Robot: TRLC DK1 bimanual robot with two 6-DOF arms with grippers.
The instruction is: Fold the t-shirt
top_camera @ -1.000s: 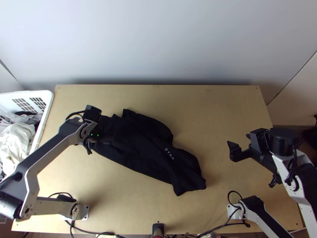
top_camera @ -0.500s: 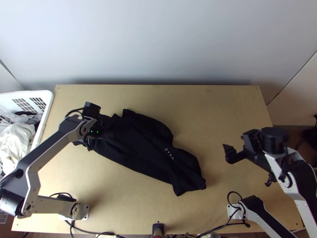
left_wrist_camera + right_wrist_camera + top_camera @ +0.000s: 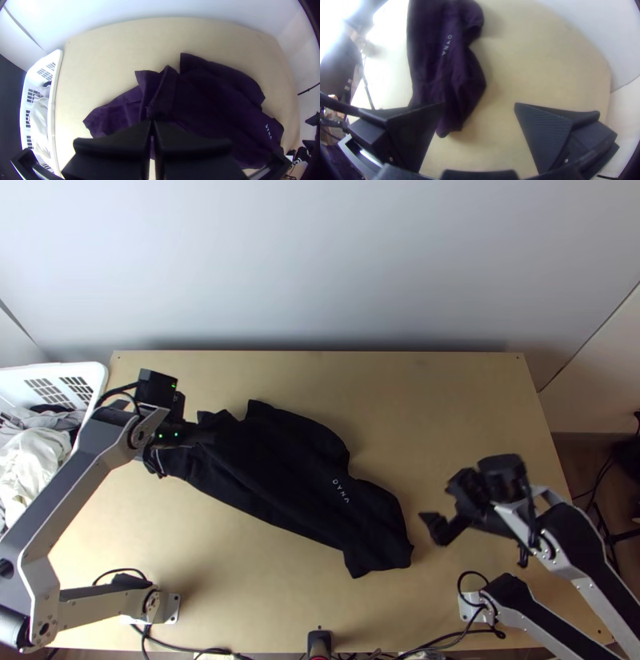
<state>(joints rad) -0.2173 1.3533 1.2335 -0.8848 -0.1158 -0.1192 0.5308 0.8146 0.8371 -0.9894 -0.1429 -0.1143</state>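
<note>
"Closing our left gripper (image 3: 152, 122) on the t-shirt (image 3: 280, 452) gives us what, exactly?"

"A pinch near its far left end. The two fingers meet, and a raised ridge of cloth (image 3: 164, 90) runs up to their tips. It looks like a real hold, though we can't tell how many layers we have."

"And our right gripper (image 3: 479, 104)?"

"Empty, its fingers spread wide, just beside the shirt's near right end and not touching it."

"So how does the cloth lie?"

"Slantwise over the left and middle of the table (image 3: 448, 412), from far left to near right. It's bunched and creased, with the white lettering (image 3: 341, 490) towards the near right end. A flap sticks out to the left past our grip."

"Then how far along are we?"

"Hardly begun, we'd judge. We see no clean fold, no squared edge, and we can't pick out sleeves or collar with certainty."

"What's left for us?"

"Nearly all of it: catch the near right end with the free gripper, pull the shirt out flat, turn the sides in, then fold it down and smooth it."

"And the white basket (image 3: 99, 380) at the left edge?"

"It holds other crumpled cloth (image 3: 32, 460). Our shirt lies well to its right."
</note>
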